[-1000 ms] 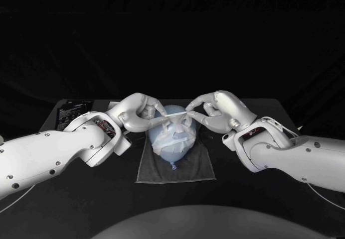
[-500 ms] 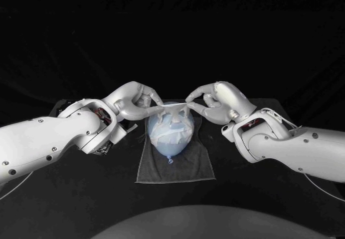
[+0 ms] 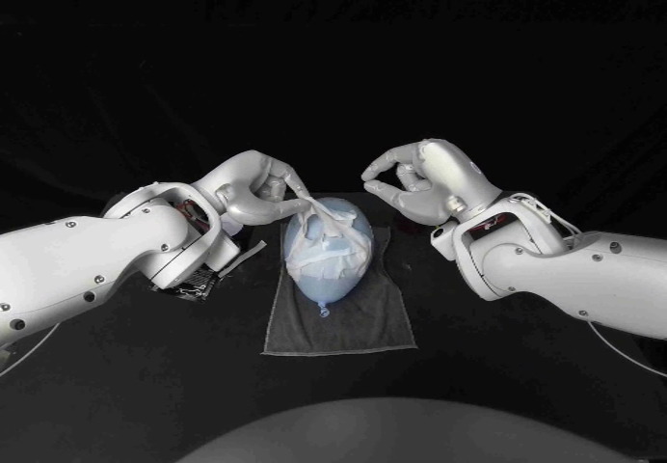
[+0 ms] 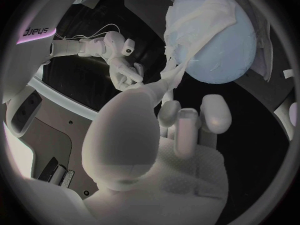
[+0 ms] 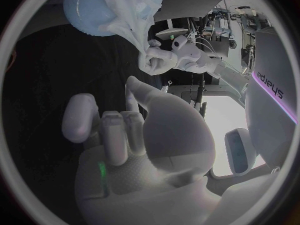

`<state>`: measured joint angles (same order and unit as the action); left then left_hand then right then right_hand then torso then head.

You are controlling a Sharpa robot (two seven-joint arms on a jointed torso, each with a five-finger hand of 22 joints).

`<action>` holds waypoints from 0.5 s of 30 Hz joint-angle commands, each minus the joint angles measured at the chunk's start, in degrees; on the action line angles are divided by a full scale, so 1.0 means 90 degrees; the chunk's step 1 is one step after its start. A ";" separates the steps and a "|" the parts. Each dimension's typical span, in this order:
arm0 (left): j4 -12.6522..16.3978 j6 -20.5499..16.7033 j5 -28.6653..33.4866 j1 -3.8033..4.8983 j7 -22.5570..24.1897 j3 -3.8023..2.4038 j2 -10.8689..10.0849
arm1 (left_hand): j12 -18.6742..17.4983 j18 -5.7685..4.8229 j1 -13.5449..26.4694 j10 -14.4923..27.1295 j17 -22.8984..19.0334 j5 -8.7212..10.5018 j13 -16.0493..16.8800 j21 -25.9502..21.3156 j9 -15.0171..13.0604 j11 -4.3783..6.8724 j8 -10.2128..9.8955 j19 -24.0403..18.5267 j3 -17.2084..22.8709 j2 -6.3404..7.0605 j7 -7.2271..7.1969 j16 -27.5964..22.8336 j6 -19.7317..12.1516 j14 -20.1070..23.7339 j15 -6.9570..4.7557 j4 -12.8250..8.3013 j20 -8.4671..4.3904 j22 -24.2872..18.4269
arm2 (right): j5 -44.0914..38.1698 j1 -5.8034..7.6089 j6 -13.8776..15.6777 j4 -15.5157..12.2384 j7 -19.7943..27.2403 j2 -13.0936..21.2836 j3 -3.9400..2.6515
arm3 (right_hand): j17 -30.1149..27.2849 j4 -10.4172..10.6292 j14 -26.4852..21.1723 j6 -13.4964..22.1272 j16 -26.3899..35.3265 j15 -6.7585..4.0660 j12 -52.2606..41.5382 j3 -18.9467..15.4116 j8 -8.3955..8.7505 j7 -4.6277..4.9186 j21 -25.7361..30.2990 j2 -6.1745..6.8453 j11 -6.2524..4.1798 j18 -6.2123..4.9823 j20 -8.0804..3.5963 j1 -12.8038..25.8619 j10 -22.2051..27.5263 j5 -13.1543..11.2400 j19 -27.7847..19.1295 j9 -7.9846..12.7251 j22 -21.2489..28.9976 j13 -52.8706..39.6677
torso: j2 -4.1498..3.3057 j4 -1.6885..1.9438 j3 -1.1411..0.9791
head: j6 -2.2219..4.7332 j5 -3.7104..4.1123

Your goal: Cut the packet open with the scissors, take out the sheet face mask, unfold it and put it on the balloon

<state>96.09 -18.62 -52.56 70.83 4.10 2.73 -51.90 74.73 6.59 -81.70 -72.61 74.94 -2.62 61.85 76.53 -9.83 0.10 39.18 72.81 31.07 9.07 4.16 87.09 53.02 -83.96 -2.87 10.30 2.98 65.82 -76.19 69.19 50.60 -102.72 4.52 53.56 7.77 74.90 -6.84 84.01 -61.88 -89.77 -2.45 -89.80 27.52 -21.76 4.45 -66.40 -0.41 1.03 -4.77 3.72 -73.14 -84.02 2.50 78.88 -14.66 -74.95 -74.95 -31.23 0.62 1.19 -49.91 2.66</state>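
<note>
The left hand (image 3: 257, 190) pinches the sheet face mask's (image 3: 330, 243) upper edge in its fingers. The mask drapes the balloon (image 3: 321, 278) on a grey towel (image 3: 340, 333) on the bench (image 3: 472, 338). The right hand (image 3: 424, 178) hovers nearby, fingers curled, seemingly empty.

The one legible marking is the brand word "sharpa", in dark lowercase letters. In the left wrist view it stands on a curved white casing panel (image 4: 32, 33) close to the circle's rim, and reads upside down there. In the right wrist view the same word runs sideways along a white casing panel (image 5: 270, 86), also near the rim; the head view has no readable text.
</note>
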 commanded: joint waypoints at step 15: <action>-0.0051 0.0330 0.0094 0.0176 -0.0246 -0.0008 0.0028 | 0.0069 -0.0130 0.0087 -0.0104 0.0792 -0.0018 0.0071 0.0066 -0.0636 0.0040 0.0061 0.0099 -0.0026 0.0068 -0.0089 0.0031 0.0043 -0.0381 -0.0075 0.0049 -0.0011 0.0081 | -0.0222 0.0117 -0.2003 0.0569 -0.0889 -0.0254 -0.0002 | 0.1657 0.0306 0.0656 0.0917 -0.0020 0.0294 0.0144 -0.0452 0.0490 0.0449 0.1234 0.0760 0.0315 -0.0184 0.0206 0.0297 -0.0544 0.0033 -0.0648 -0.0040 -0.0614 -0.1512 | -0.0003 -0.0011 -0.0004 | 0.0106 -0.0002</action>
<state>95.62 -17.23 -52.15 72.29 2.59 2.72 -51.74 75.05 6.59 -81.10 -73.24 74.94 -2.62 62.37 76.79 -9.84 0.32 39.58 73.21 30.68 9.67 3.83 87.13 53.29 -83.96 -3.27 10.85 2.97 66.50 -76.75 70.18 38.49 -97.95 -1.34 51.45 7.77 74.95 -4.10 84.02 -54.08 -89.76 0.02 -88.69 23.62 -17.64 8.33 -55.51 6.15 3.62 -5.75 5.47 -70.08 -83.91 3.00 73.21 -15.16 -74.90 -74.92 -31.23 0.53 1.16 -49.07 2.58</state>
